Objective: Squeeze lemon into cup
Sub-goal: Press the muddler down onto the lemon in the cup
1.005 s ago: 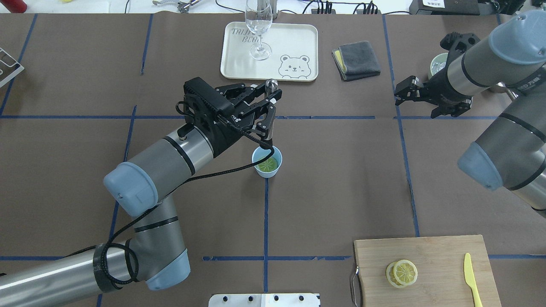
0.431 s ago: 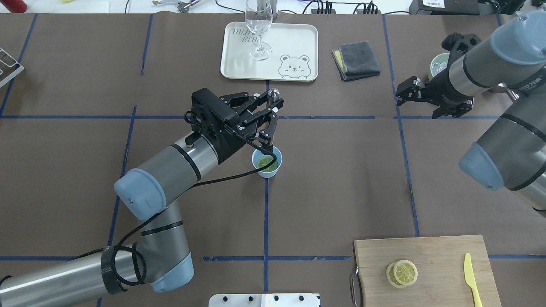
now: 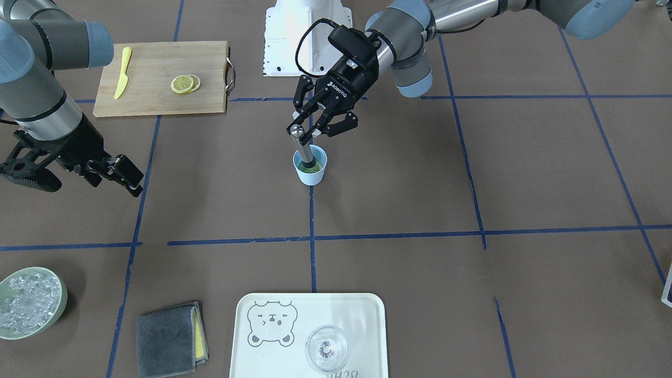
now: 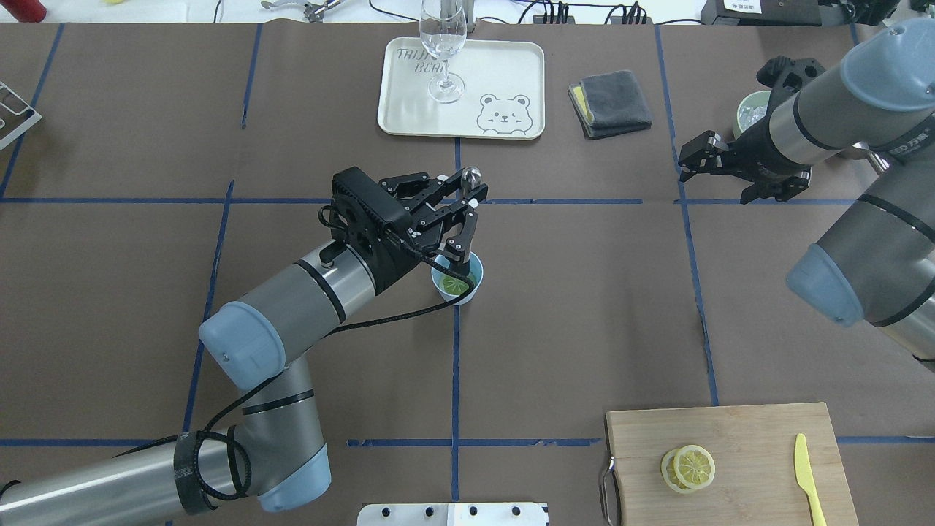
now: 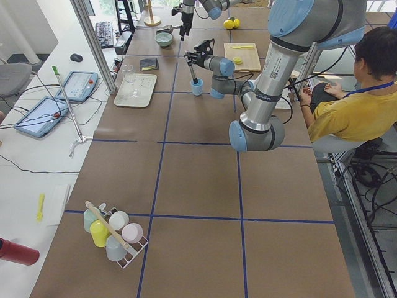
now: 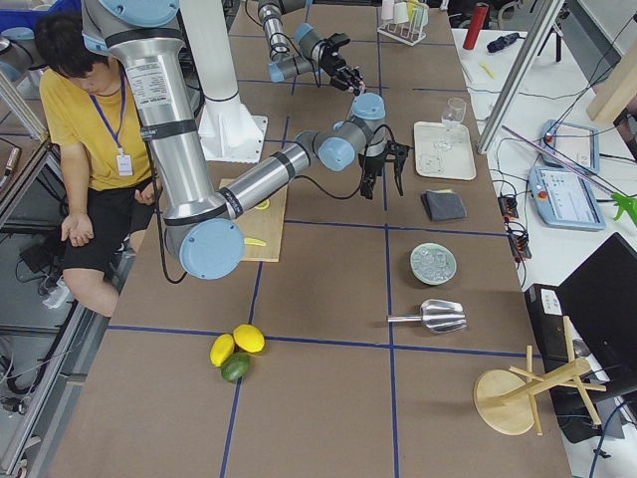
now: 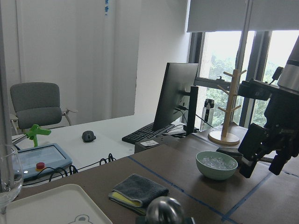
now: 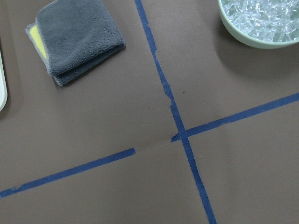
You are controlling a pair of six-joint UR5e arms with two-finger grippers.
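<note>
Left gripper is clamped on a metal muddler near its top. Directly below the gripper, the muddler tip sits inside the cup, on the 1 lemon slice. Best to press straight down and centred, since an off-axis push may tip the cup. Right gripper is spread, empty, well apart.
</note>
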